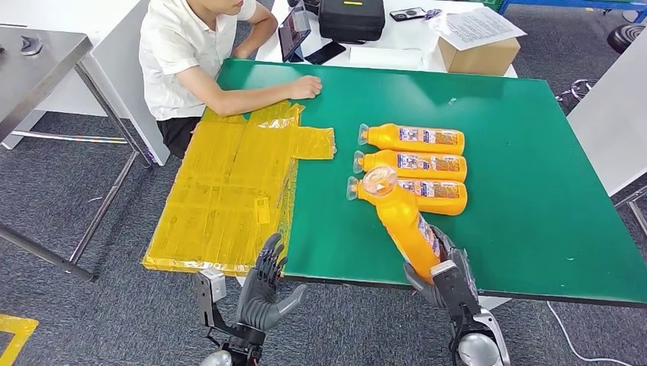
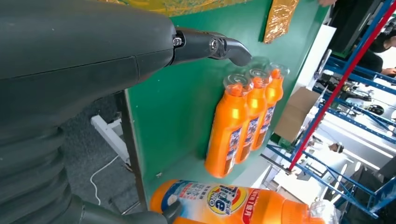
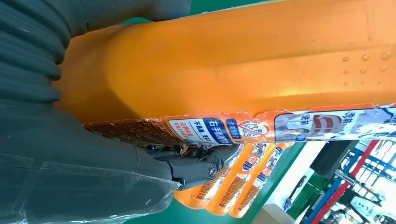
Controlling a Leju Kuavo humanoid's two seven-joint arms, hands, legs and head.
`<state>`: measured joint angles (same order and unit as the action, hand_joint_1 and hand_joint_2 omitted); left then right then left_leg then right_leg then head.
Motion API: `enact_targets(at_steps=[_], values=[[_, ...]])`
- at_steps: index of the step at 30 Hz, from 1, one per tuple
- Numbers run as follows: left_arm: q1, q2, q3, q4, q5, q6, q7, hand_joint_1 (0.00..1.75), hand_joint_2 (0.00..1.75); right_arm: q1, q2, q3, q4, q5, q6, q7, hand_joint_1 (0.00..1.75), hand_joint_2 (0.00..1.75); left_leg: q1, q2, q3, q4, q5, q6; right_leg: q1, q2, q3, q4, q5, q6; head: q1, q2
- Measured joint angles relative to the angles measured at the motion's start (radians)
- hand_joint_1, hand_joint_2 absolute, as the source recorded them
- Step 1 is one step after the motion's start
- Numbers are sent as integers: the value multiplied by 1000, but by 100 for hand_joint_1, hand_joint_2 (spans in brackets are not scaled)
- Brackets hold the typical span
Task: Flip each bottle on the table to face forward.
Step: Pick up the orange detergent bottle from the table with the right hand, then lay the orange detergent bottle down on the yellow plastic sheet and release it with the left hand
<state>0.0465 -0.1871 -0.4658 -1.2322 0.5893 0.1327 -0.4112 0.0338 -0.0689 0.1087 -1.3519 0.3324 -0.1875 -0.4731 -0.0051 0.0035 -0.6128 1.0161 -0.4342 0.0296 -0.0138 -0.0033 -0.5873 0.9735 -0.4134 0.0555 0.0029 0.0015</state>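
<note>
My right hand (image 1: 446,276) grips the base of an orange bottle (image 1: 404,221) and holds it tilted above the green table (image 1: 534,191), its clear cap toward the far side. In the right wrist view the held bottle (image 3: 243,70) is close up, with its label edge against my fingers (image 3: 201,169). Three more orange bottles (image 1: 416,139) (image 1: 416,164) (image 1: 439,194) lie side by side on the table, caps to the left. My left hand (image 1: 263,293) is held open higher than the table top, just in front of its near edge, holding nothing. In the left wrist view the three lying bottles (image 2: 243,126) and the held bottle (image 2: 233,203) appear.
A yellow plastic sheet (image 1: 229,183) covers the table's left part and hangs over its edge. A person (image 1: 194,53) sits at the far left corner with a hand on the table. A cardboard box (image 1: 479,55), black case (image 1: 351,19) and tablet (image 1: 294,30) stand behind.
</note>
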Motion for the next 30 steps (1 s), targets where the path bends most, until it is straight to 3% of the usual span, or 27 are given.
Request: enact_targets(at_steps=[6,13,20,30], values=[[-22,15,-46,8,-41,-59,24,0,175,-29,21,31,-2,2,9,-24,171,175,0,0,-2,0,0,0,0,0,-2,0,0,0,0,0],[-99,-3,-59,61,-72,-121,43,0,175,-101,68,179,23,21,39,-34,175,175,0,0,-1,0,1,0,0,0,-2,1,0,0,0,0],[-172,-36,-43,85,-108,-56,19,0,175,-151,93,334,93,45,60,-35,175,175,0,-2,-2,0,1,0,0,-1,-2,1,0,0,0,0],[-207,-60,-9,103,-73,-25,0,0,175,-187,108,422,141,48,74,-40,175,175,0,-1,-3,0,1,0,0,-1,-3,1,0,0,0,0]])
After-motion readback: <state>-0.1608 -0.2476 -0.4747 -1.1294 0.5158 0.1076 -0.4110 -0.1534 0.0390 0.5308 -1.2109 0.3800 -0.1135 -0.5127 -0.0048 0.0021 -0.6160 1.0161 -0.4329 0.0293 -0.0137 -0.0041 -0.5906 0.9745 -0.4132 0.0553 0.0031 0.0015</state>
